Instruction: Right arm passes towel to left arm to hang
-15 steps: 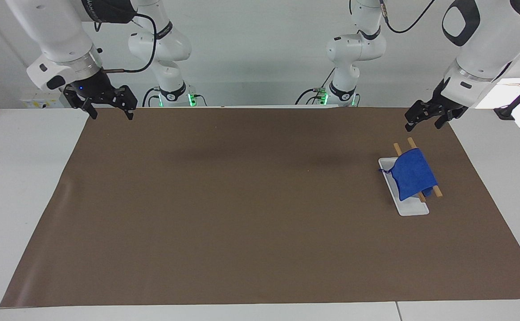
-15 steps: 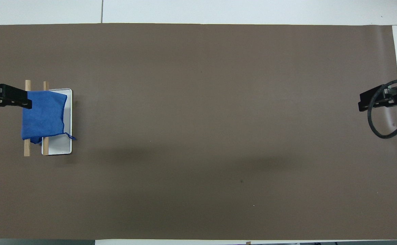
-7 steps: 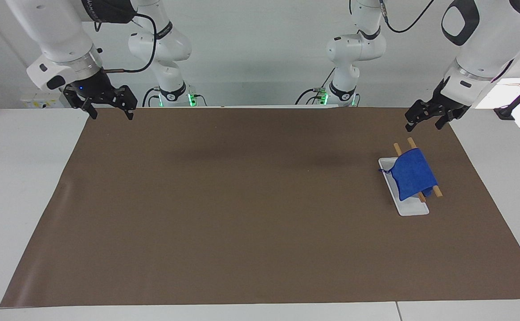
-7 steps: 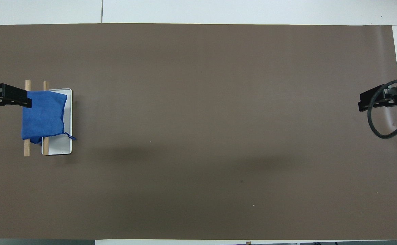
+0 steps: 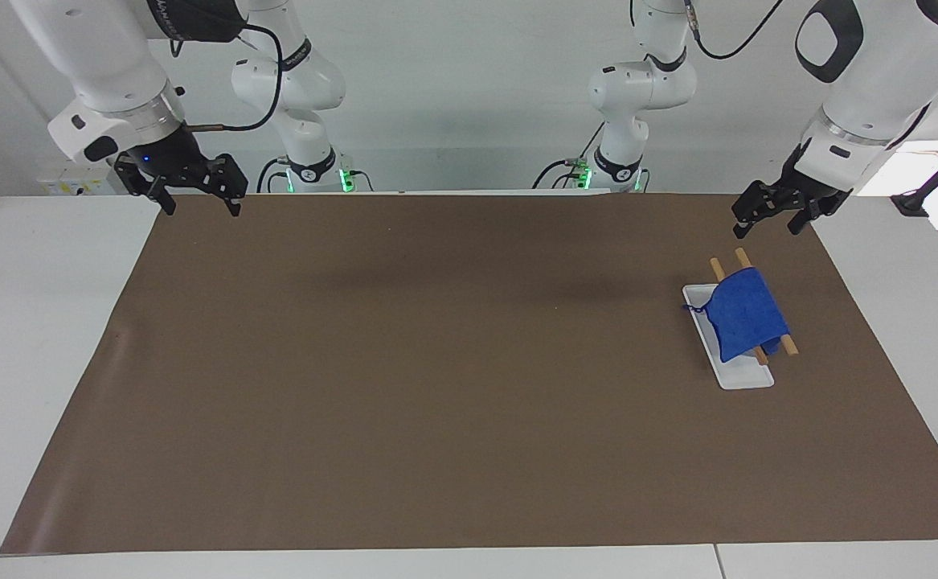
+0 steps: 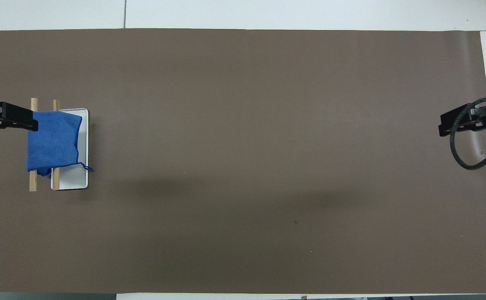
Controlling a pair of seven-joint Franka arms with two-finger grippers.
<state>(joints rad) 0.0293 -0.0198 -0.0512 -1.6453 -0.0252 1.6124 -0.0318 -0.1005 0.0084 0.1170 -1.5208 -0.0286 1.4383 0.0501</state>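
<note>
The blue towel (image 5: 746, 318) hangs draped over two wooden rods (image 5: 742, 259), one along a white tray's edge and one beside it, at the left arm's end of the brown mat. Its loop cord hangs over the tray. It also shows in the overhead view (image 6: 53, 139). My left gripper (image 5: 766, 229) is open and empty, raised over the mat beside the rods and clear of the towel; it also shows in the overhead view (image 6: 7, 123). My right gripper (image 5: 202, 211), with its blue light, is open and empty, waiting raised over the mat's right-arm end (image 6: 455, 125).
The brown mat (image 5: 436, 362) covers most of the white table. The rods (image 6: 33, 183) and tray (image 6: 76, 179) are the only things standing on it. A black cable loops from the right wrist (image 6: 461, 154).
</note>
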